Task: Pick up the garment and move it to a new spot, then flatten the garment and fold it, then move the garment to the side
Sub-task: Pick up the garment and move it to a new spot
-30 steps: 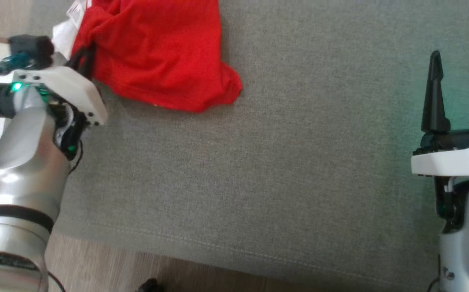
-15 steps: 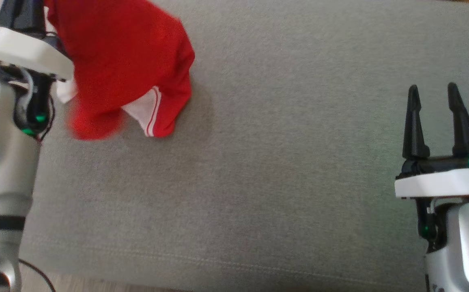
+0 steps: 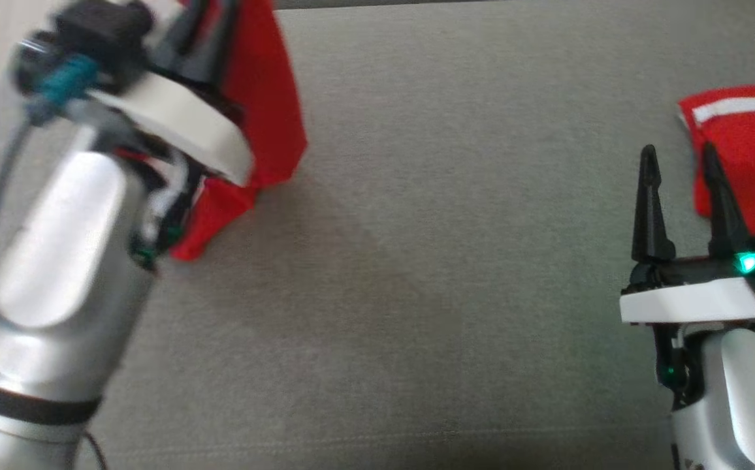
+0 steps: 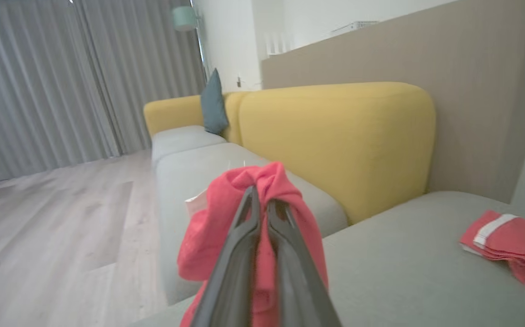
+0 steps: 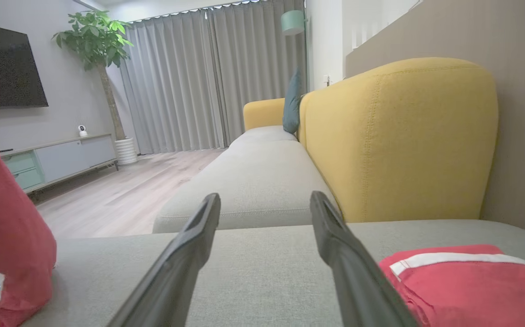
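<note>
The left gripper [image 4: 262, 202] is pinched nearly shut on a bunched fold of the red garment [image 3: 273, 117], and the cloth bulges over and around its two dark fingers. The garment hangs from that grip at the left end of the grey seat [image 3: 449, 261], lifted clear for most of its length, with a white tag [image 4: 196, 204] poking out beside the bunch. Its lowest corner droops towards the cushion, though I cannot tell whether it touches. The head view is blurred around that arm. Well apart, on the right side of the seat, the right gripper [image 3: 678, 153] stands low over the cushion with its fingers spread wide and nothing between them. Just beside its outer finger lies a second red cloth [image 3: 753, 150], folded flat on the seat, with a white stripe [image 3: 740, 108] along its far edge. Behind the seat rises a yellow backrest [image 5: 398, 136], and further along the sofa a teal cushion [image 4: 212, 104] leans upright. Grey curtains [image 5: 208, 81] close off the far end of the room above a pale wood floor [image 4: 62, 218], with a tall plant [image 5: 101, 41] in the corner by a dark screen [image 5: 8, 68].
</note>
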Tool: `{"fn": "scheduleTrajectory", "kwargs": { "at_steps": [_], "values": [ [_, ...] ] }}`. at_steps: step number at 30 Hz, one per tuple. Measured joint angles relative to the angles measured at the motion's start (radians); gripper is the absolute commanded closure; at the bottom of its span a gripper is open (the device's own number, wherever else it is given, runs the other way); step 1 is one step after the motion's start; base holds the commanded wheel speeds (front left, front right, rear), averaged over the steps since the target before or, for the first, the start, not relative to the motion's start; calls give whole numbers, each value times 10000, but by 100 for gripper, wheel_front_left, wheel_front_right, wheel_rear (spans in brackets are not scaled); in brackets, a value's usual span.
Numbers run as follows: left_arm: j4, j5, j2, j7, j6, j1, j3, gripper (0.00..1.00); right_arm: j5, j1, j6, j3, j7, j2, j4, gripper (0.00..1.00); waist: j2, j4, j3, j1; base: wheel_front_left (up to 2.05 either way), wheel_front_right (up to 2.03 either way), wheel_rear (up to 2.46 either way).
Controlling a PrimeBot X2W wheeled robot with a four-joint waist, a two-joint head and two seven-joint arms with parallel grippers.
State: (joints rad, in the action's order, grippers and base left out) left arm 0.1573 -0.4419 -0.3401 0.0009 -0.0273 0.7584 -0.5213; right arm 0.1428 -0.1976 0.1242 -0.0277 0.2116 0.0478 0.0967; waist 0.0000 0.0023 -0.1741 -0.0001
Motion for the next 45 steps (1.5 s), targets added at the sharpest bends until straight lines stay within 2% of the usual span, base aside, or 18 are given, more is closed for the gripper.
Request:
{"fn": "scheduleTrajectory", "kwargs": {
  "at_steps": [6, 12, 13, 14, 18, 21, 27, 33, 35, 40, 45],
  "values": [
    [-58, 90, 1348, 150, -184, 20, -909, 100, 265, -403, 0, 293, 178, 0, 146, 0, 0, -919, -189, 0, 0, 0, 0],
    [1160, 282, 2579, -290, -541, 580, -1473, 100, 602, -552, 0, 667, 288, 2, 418, 0, 0, -1956, -417, 0, 0, 0, 0],
    [1413, 245, 2717, -464, -614, 671, -1492, 55, 662, -571, 0, 690, 305, 4, 451, 0, 0, -2119, -452, 1, 0, 0, 0],
    [1413, 245, 2717, -464, -614, 671, -1492, 0, 662, -571, 0, 690, 305, 4, 451, 0, 0, -2119, -452, 1, 0, 0, 0],
    [2234, 44, 2945, -849, -562, 870, -1954, 0, 761, -574, 0, 723, 366, 4, 543, 0, 0, -2604, -596, 1, 0, 0, 0],
    [2614, -211, 3010, -1244, -608, 873, -2071, 0, 761, -573, 0, 589, 389, 2, 600, 0, 0, -2622, -692, 2, 0, 0, 0],
    [3208, -332, 2907, -1902, -738, 874, -1758, 0, 581, -574, 0, 186, 395, 2, 585, 0, 0, -1960, -612, 1, 0, 0, 0],
    [3208, -464, 1994, -2362, -997, 656, -1034, 0, 125, -558, 0, 82, 395, 2, 525, 0, 0, -971, -353, 1, 0, 0, 0],
    [2930, -468, 1346, -2441, -1141, -118, -677, 0, -44, -518, 0, 111, 385, 2, 485, 0, 0, -459, -160, 1, 0, 0, 0],
    [2163, -625, 598, -2502, -1323, -2382, -142, 0, -184, -100, 0, 270, 247, 2, 458, 0, 0, 294, 245, 1, 0, 0, 0],
    [594, -583, 704, -2504, -1592, -4576, 713, 0, -196, 350, 0, 527, 153, -2, 474, 0, 0, 881, 608, 0, 0, 0, 0]
  ]
}}
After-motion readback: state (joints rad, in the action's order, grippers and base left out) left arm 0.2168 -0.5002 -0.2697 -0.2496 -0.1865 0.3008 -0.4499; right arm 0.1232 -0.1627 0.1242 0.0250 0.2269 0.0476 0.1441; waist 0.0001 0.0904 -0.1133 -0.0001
